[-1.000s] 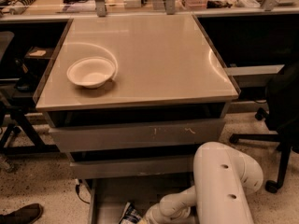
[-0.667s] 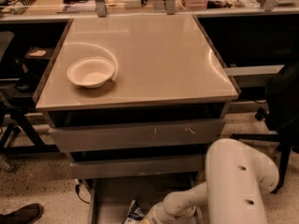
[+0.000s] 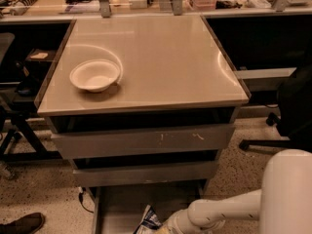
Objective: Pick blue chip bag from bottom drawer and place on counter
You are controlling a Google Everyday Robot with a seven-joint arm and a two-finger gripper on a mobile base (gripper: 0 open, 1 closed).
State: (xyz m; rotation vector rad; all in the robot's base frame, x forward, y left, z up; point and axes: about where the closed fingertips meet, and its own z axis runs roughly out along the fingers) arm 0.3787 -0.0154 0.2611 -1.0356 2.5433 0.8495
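Down in the bottom drawer the gripper is at the blue chip bag, already closed.

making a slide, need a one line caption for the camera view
The gripper low in the open bottom drawer by the blue chip bag; white bowl on the counter.

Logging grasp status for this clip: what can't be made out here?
Camera view, all at the bottom edge:
1. hand, beside the blue chip bag: cropped.
2. blue chip bag: lower part cropped.
3. bottom drawer: front end cropped.
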